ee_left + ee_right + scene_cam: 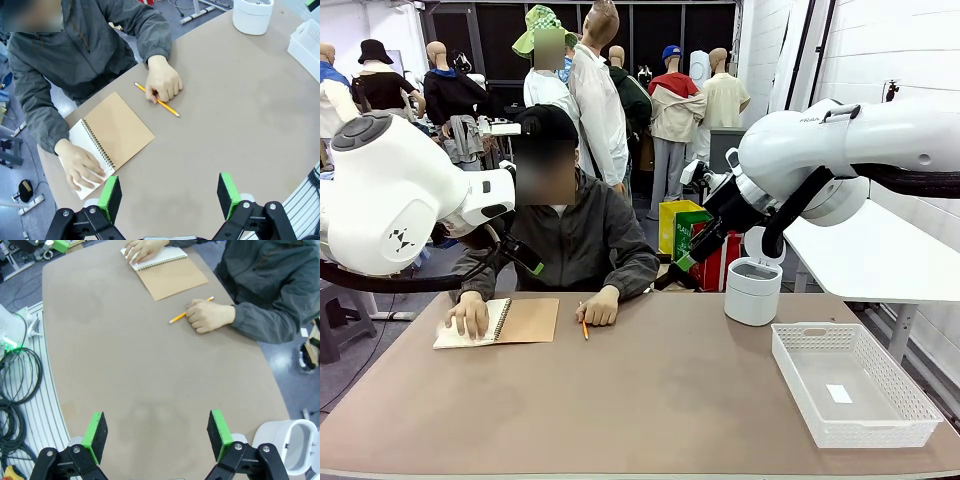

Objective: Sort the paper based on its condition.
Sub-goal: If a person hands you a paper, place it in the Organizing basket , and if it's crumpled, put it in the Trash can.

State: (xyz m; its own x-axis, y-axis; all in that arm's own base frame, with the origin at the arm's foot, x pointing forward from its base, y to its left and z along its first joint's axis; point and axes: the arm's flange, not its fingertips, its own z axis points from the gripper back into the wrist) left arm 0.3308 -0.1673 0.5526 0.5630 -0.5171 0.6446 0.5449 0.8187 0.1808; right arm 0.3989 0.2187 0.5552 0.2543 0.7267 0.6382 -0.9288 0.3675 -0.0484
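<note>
The left gripper [169, 196] and the right gripper [157, 434] hang wide open and empty over the table [240, 110], maybe so the person's hand [82, 166], pressing the notebook [122, 127] flat, has room.

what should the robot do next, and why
Probably wait, left hand and right hand open above the table: the page sits bound in the notebook under the person's hand, so there seems nothing to sort yet.
</note>
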